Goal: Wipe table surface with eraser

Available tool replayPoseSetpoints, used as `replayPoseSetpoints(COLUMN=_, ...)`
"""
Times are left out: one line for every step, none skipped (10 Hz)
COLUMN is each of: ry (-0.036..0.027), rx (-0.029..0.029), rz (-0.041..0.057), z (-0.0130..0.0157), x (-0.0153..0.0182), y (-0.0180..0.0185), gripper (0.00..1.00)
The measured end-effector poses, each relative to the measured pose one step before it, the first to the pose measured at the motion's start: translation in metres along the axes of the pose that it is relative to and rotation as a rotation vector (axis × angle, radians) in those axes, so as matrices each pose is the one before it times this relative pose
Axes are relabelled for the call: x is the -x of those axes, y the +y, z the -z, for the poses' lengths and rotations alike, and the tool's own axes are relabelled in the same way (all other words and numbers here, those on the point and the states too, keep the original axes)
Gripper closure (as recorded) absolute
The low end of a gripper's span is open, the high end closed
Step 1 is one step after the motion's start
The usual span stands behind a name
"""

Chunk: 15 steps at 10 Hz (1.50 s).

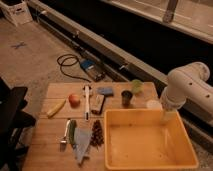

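Observation:
The eraser, a pale tan block with a darker side, lies on the table surface of light wooden planks, near the middle of its far half. My white arm comes in from the right, and its gripper hangs over the far right rim of the yellow tub, well to the right of the eraser. It stands open and holds nothing.
A big yellow tub fills the table's right half. Around the eraser lie a blue pad, a white-handled tool, an orange fruit and a banana. Cups stand behind the tub. A cloth lies near the front.

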Motion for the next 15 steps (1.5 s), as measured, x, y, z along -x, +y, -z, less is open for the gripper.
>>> replayPoseSetpoints(ry=0.0, rx=-0.00001, rz=-0.00002, z=-0.00001, x=0.0, y=0.0, gripper=0.35)
replayPoseSetpoints(ry=0.0, rx=-0.00003, rz=0.00002, z=0.00002, x=0.00001, y=-0.00001, gripper=0.35)
replayPoseSetpoints(ry=-0.00003, rx=0.00008, rz=-0.00002, z=-0.00004, x=0.0, y=0.00002, gripper=0.35)
replayPoseSetpoints(ry=0.00151, rx=-0.00125, rz=0.00011, z=-0.00026, x=-0.0001, y=-0.00007, gripper=0.35)
replayPoseSetpoints(ry=0.00637, rx=-0.00828, rz=0.00288, z=0.00073, x=-0.00057, y=-0.00108, gripper=0.35)
replayPoseSetpoints(ry=0.00492, rx=-0.01305, rz=0.01614, z=0.00164, x=0.00097, y=-0.00323, gripper=0.35)
replayPoseSetpoints(ry=0.00409, rx=-0.02403, rz=0.04753, z=0.0013, x=0.00866, y=-0.01198, gripper=0.35)
replayPoseSetpoints(ry=-0.00095, rx=-0.02045, rz=0.04798, z=0.00003, x=0.01169, y=-0.0146, gripper=0.35)
replayPoseSetpoints(ry=-0.00257, rx=-0.02153, rz=0.05523, z=-0.00013, x=0.01731, y=-0.01712, gripper=0.35)
replayPoseSetpoints(ry=-0.00461, rx=-0.01937, rz=0.05698, z=0.0004, x=0.02027, y=-0.01323, gripper=0.35)
replayPoseSetpoints(ry=-0.00651, rx=-0.02426, rz=0.06596, z=0.00266, x=0.02481, y=-0.01194, gripper=0.35)
replayPoseSetpoints(ry=-0.01164, rx=-0.02176, rz=0.06136, z=0.00228, x=0.0222, y=-0.00957, gripper=0.35)
replayPoseSetpoints(ry=-0.01393, rx=-0.01814, rz=0.04561, z=0.00222, x=0.01745, y=-0.00829, gripper=0.35)
replayPoseSetpoints(ry=-0.01292, rx=-0.0114, rz=0.02821, z=0.00129, x=0.01311, y=-0.00654, gripper=0.35)
replayPoseSetpoints(ry=0.00403, rx=0.00173, rz=-0.00557, z=-0.00001, x=-0.00375, y=0.00224, gripper=0.35)
